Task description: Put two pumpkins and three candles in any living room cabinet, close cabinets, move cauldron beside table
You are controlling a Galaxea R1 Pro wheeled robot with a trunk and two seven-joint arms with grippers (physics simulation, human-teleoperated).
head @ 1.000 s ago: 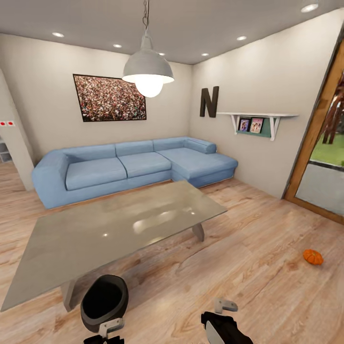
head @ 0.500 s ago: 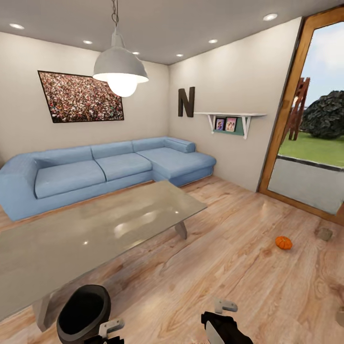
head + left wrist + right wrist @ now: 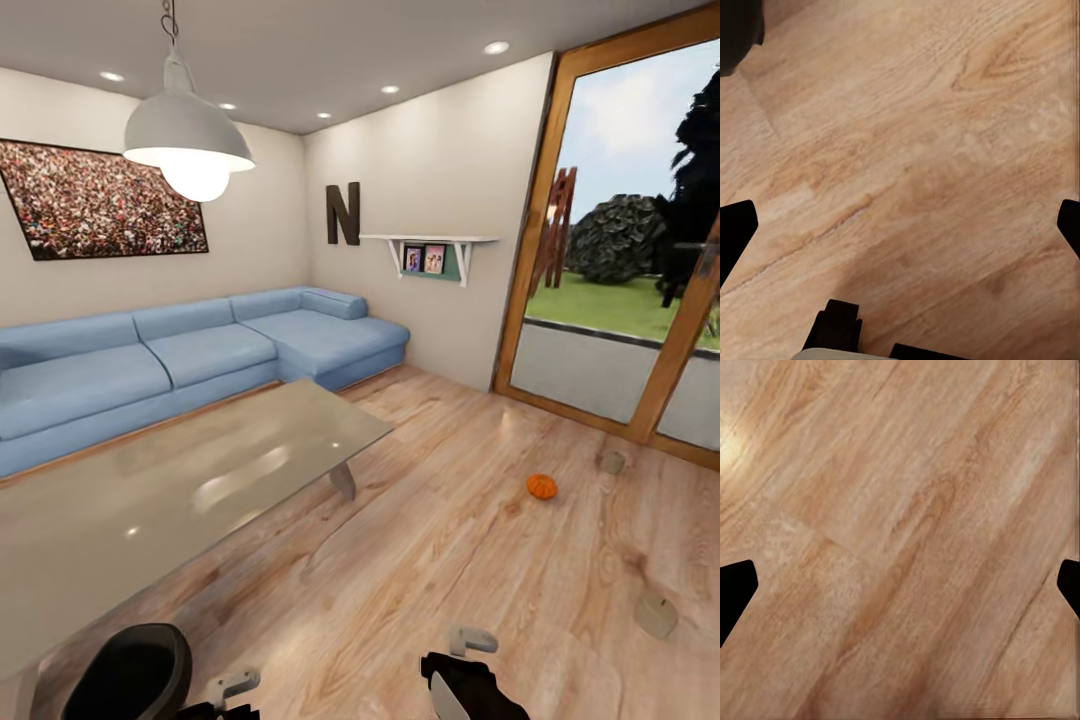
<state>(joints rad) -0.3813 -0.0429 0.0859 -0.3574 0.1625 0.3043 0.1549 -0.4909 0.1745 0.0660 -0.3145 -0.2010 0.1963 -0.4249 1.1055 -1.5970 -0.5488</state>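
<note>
From where I sit, most of the job looks undone. The one piece that reads as finished is the cauldron (image 3: pixel 128 672) — it sits upright on the floor, mouth up, just beside the near corner of the glass-topped coffee table (image 3: pixel 150 490), so I'd count that as next to the table. One pumpkin (image 3: pixel 541 486) lies out on the wooden floor (image 3: pixel 420 560), well ahead of my right gripper (image 3: pixel 900 585) and off to its outer side, toward the glass door (image 3: pixel 620 250). It is round, so it has no real long axis, and it is too small here for me to tell which way the stem points. Two stubby tan candles are also loose on the floor: one candle (image 3: pixel 611 461) just beyond the pumpkin near the door sill, the nearer candle (image 3: pixel 655 613) well outboard of the right jaws. Both seem to stand upright, axis vertical, though I wouldn't swear to it at this size. So at least three things are left to carry, plus closing up. Both wrist views look down at bare planks with the dark fingertips at opposite edges, so both sets of jaws stand wide apart and hold nothing; the left gripper (image 3: pixel 900 225) hangs just beside the cauldron's dark wall.
</note>
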